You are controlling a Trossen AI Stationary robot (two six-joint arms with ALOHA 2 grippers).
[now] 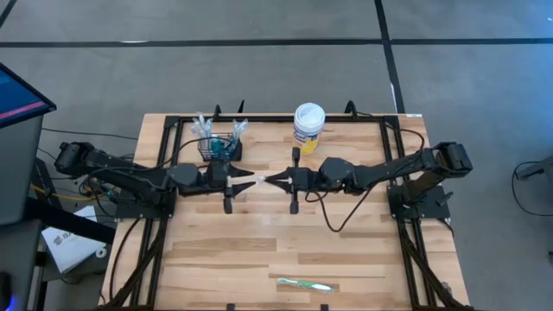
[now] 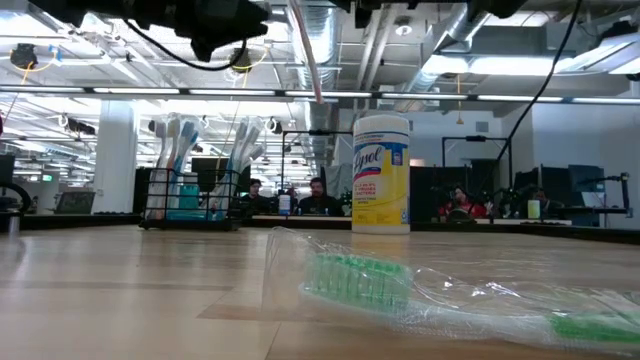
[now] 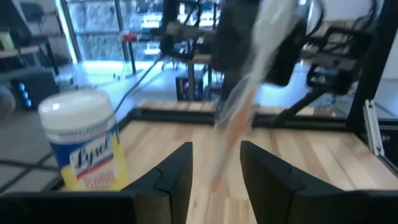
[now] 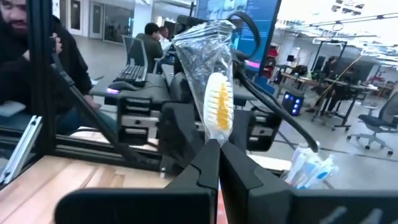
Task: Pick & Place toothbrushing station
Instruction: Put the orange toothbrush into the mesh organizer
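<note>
Wrapped toothbrush (image 4: 217, 109) clamped in shut right jaws (image 4: 217, 163) | left jaws (image 3: 216, 165) part open just short of it | should be closed squarely before release.

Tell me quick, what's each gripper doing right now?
Left gripper: fingers open, just short of the wrapped toothbrush.
Right gripper: shut on the wrapped toothbrush.

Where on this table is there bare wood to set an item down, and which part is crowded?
Free: the broad stretch of table between the arms and the wrapped green toothbrush at the near edge, plus the right side beyond the Lysol tub. Crowded: the far edge, with the black wire basket and tub, and mid-table, where the left gripper and right gripper meet over a wrapped toothbrush.
</note>
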